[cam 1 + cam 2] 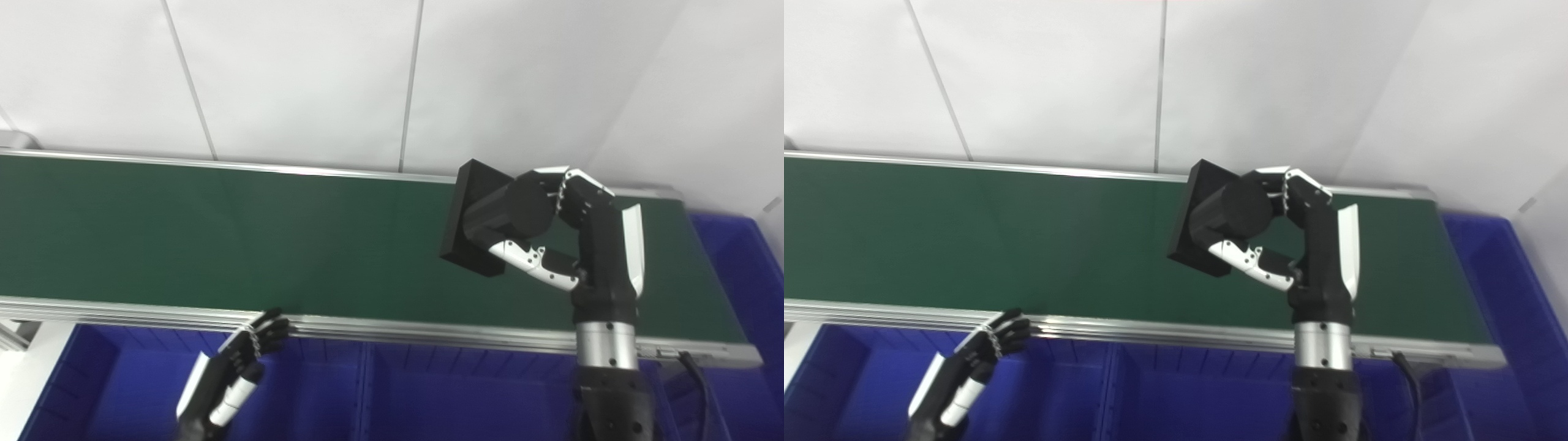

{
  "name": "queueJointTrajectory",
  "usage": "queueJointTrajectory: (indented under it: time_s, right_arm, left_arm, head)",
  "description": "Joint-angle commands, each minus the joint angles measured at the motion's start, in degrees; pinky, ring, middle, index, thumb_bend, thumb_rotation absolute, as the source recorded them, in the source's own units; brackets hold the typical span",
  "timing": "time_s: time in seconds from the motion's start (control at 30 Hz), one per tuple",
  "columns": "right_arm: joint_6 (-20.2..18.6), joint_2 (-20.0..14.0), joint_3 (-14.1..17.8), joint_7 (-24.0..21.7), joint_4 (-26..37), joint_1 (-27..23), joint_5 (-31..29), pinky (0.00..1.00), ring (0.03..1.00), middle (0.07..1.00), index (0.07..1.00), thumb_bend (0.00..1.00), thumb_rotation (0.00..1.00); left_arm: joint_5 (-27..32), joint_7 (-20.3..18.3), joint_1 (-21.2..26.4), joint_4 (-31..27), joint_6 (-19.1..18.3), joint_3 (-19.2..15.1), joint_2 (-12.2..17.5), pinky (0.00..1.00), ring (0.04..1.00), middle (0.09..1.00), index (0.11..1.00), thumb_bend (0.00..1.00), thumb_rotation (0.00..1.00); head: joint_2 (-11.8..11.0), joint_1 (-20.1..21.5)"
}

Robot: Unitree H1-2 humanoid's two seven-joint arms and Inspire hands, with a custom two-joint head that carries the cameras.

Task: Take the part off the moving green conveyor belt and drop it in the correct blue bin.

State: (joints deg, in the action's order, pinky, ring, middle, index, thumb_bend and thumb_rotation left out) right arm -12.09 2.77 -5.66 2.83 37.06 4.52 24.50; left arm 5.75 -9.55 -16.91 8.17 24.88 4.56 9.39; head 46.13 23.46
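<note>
Black and matte, the part (490, 220) sits in your right hand (576, 233) in the left eye view: a stubby cylinder joined to a flat square plate, all one dark colour with no markings you can read. The fingers wrap over the top of the cylinder and the thumb presses in from below, so the hand is clamped on it. The cylinder's long axis runs roughly level, pointing leftward away from the palm, and the plate stands on edge at the far left end. The part appears lifted clear of the green conveyor belt (245, 239), above its right portion. Blue bins (429, 392) lie along the near side of the belt, directly below your forearm, and another blue bin (741, 269) sits past the belt's right end; judging from this, the drop calls for carrying the part toward you or rightward, though which bin is correct you cannot tell from here.

Your left hand (974, 355), seen in the right eye view, hangs low by the belt's near rail over the bins, fingers loosely curled and holding nothing, well apart from the part. The same view confirms the right hand's grip around the cylinder, with the plate tilted slightly and its broad face turned left.
</note>
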Motion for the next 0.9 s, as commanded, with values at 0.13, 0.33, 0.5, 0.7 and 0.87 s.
queueJointTrajectory:
  time_s: [0.13,0.33,0.5,0.7,0.87]
  right_arm:
    - [2.7,2.8,0.2,2.4,3.6,4.8,2.2,0.37,0.428,0.511,0.496,0.52,0.0]
    - [4.8,4.8,-0.1,5.4,2.9,10.6,3.6,0.37,0.424,0.503,0.505,0.52,0.0]
    - [6.1,6.5,0.5,8.4,1.6,15.1,3.2,0.32,0.397,0.497,0.529,0.51,0.0]
    - [8.8,7.4,1.4,12.9,-2.6,21.5,2.6,0.35,0.408,0.49,0.529,0.52,0.0]
    - [16.6,5.9,2.3,17.7,-13.7,24.1,1.5,0.37,0.415,0.48,0.528,0.52,0.0]
  left_arm:
    - [2.1,-5.1,2.0,-0.3,2.0,-4.7,-0.2,0.72,0.749,0.778,0.807,0.84,0.78]
    - [5.3,-8.3,2.9,0.0,2.0,-7.4,0.2,0.71,0.742,0.766,0.795,0.82,0.75]
    - [6.7,-10.3,3.8,0.9,2.0,-8.9,0.8,0.7,0.736,0.763,0.794,0.8,0.73]
    - [7.4,-11.6,3.9,0.5,2.0,-9.7,1.2,0.69,0.727,0.757,0.792,0.8,0.72]
    - [6.8,-11.0,3.7,-0.4,1.8,-9.6,1.3,0.69,0.728,0.757,0.79,0.8,0.71]
  head:
    - [2.2,3.7]
    - [3.5,6.8]
    - [4.5,8.0]
    - [5.3,7.5]
    - [5.6,6.8]
